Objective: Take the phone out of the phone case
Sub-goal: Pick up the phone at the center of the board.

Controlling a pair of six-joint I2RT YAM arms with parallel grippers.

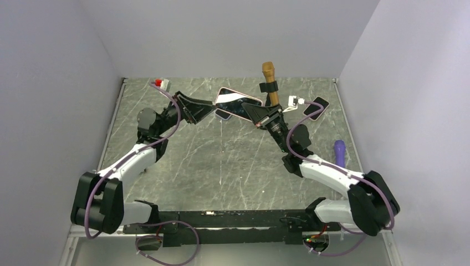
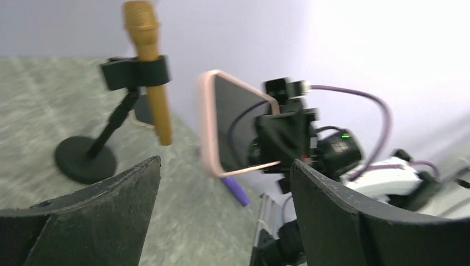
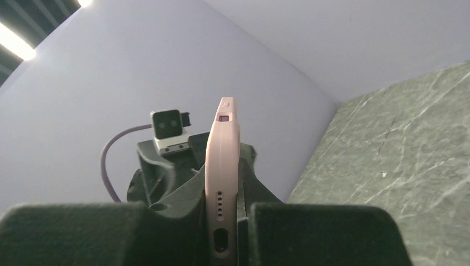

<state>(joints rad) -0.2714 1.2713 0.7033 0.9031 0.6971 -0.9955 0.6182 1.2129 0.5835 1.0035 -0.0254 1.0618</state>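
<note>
Worktop (image 1: 221, 160): grey-green marble, pale walls (image 1: 221, 33).
Far edge: gold microphone (image 1: 269, 77); purple object (image 1: 339, 151) at right edge.
Phone (image 2: 235, 119): in pink case (image 3: 221, 155), above far middle — right gripper (image 3: 224, 233) clamped on it.
Left gripper (image 1: 206, 111): fingers apart.

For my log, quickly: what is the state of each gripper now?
Left gripper: open, holding nothing.
Right gripper: closed on the cased phone.
</note>
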